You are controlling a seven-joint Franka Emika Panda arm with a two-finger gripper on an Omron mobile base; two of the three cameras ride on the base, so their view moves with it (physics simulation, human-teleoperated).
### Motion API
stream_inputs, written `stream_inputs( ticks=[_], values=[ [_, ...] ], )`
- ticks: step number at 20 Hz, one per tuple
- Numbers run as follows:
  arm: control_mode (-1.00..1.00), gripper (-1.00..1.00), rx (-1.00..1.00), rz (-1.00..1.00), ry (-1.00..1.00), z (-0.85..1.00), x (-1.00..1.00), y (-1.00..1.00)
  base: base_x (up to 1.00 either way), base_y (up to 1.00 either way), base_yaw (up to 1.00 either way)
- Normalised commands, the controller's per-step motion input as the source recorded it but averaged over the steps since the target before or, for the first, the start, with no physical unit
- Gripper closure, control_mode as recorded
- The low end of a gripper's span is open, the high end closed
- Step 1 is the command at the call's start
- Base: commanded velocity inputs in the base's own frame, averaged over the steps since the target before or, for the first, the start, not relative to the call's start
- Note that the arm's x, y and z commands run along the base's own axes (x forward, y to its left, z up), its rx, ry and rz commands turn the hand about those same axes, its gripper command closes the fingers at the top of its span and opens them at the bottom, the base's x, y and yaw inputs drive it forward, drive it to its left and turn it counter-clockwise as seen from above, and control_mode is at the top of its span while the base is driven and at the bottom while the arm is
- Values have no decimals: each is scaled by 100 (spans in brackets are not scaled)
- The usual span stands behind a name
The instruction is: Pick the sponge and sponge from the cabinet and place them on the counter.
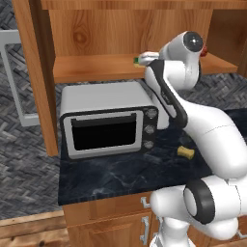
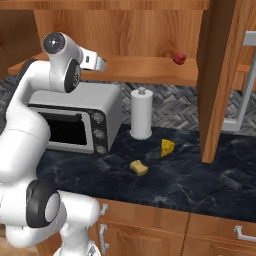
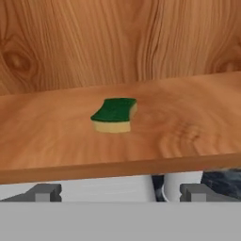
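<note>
1. Looking over the arm from the base, I see the wooden drawer fronts [image 2: 150, 225] nearest, under the front edge of the dark marbled surface [image 2: 200, 180].
2. On that surface lies the olive-yellow sponge [image 2: 139, 167], flat and alone; in the left base view the same block [image 1: 185, 152] shows just right of the microwave.
3. A yellow cheese wedge [image 2: 167, 147] sits a little farther back and to the right of it, apart from it.
4. The microwave [image 1: 108, 120] stands on the left part of the surface, door shut, and a white paper towel roll [image 2: 141, 115] stands upright just to its right.
5. Above the microwave, my end effector [image 3: 120, 192] hangs at the front lip of the cabinet shelf [image 3: 56, 141], its fingertips [image 3: 44, 192] spread wide with nothing between them.
6. The green-topped sponge [image 3: 114, 114] lies flat on that shelf, beyond the fingertips and roughly centred between them, not touched; the left base view shows a sliver of it [image 1: 137, 60] beside the wrist.
7. Farther right on the same shelf rests a small red fruit [image 2: 179, 58], well apart from the sponge.
8. The cabinet [image 1: 120, 29] back panel closes the scene.
</note>
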Motion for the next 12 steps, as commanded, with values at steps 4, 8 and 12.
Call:
stream_inputs(
  ticks=[4, 8, 12],
  values=[
    [-100, -100, -1, 0, 3, 0, 29, 12, 0, 0, 0],
    [-100, -100, -2, 0, 0, 0, 30, 14, 0, 0, 0],
    [-100, -100, -2, 0, 0, 0, 37, 5, 0, 0, 0]
  ],
)
